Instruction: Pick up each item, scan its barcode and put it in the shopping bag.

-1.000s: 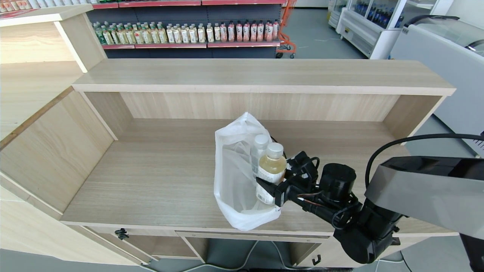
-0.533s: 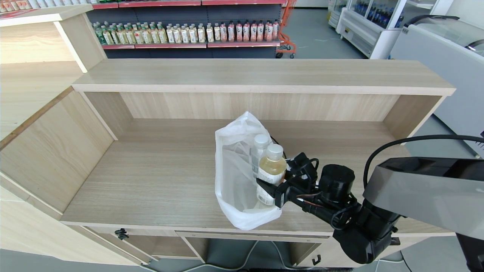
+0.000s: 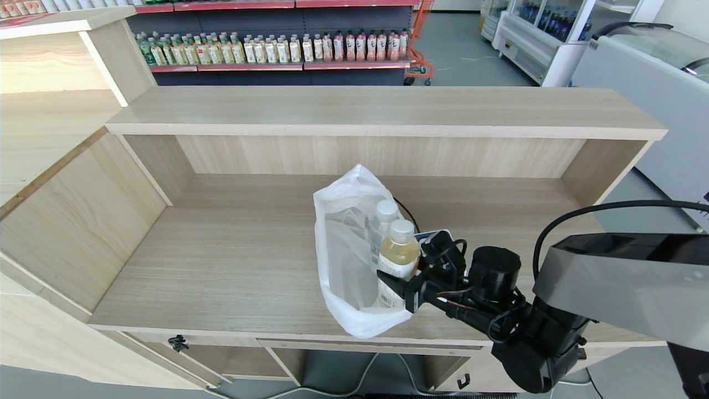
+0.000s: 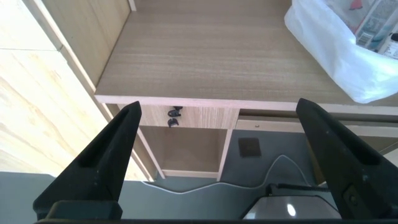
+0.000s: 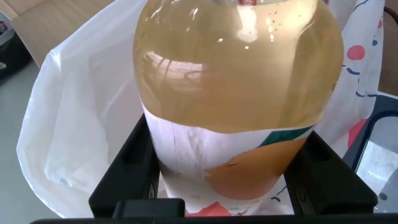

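Head view: the right tool (image 3: 400, 279) was clamped on a bottle (image 3: 399, 256) of pale amber drink, gripping it low on the label. The bottle stood upright with its white cap on top, and its lower part was inside the open mouth of the white shopping bag (image 3: 343, 260). The bag sat on the wooden tabletop (image 3: 221, 260), near the front edge. A second bottle (image 3: 384, 220), also white-capped, stood in the bag just behind the held one. The bag's floor lay straight below the held bottle, so the coming move was probably a short lowering and a release. The right arm was the one at the bag.

Left wrist view: the left tool (image 4: 217, 165) hung out past the front edge of the tabletop (image 4: 205, 56), its fingers spread wide and holding nothing. The shopping bag (image 4: 339, 59) lay well apart from it.

Right wrist view: the bottle (image 5: 239, 93) sat between the two black fingers of the right tool (image 5: 230, 186), which pressed on either side of its label. The thin film of the shopping bag (image 5: 81, 112) rose around it
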{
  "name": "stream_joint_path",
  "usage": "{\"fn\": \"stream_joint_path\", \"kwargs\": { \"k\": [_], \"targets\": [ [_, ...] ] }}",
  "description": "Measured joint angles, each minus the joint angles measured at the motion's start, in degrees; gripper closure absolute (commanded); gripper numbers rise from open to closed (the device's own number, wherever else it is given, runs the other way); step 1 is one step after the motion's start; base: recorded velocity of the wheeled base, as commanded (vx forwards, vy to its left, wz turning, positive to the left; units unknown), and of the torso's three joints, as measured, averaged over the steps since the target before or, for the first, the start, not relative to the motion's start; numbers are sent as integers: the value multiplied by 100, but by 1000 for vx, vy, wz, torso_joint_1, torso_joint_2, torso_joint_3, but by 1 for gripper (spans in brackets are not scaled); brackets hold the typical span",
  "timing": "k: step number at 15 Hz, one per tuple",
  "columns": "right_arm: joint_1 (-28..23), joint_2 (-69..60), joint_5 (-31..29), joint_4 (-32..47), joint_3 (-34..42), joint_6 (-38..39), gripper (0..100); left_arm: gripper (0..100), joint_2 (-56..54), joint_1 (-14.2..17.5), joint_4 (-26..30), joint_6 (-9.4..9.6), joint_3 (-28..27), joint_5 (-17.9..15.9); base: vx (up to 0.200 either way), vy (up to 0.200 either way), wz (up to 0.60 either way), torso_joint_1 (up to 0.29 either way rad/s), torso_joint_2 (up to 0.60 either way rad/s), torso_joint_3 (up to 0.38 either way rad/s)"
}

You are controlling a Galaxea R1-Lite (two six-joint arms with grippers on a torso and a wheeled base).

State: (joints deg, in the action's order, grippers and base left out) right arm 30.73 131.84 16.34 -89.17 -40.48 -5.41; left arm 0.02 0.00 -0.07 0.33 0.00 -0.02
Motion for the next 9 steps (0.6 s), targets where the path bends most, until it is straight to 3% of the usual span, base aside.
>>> {"fn": "stream_joint_path", "kwargs": {
  "k": [9],
  "targets": [
    [-108,-6,9,-5,133,-351,100,0,0,0,0,11,0,-2,0,0,0,0,0,0]
  ]
}}
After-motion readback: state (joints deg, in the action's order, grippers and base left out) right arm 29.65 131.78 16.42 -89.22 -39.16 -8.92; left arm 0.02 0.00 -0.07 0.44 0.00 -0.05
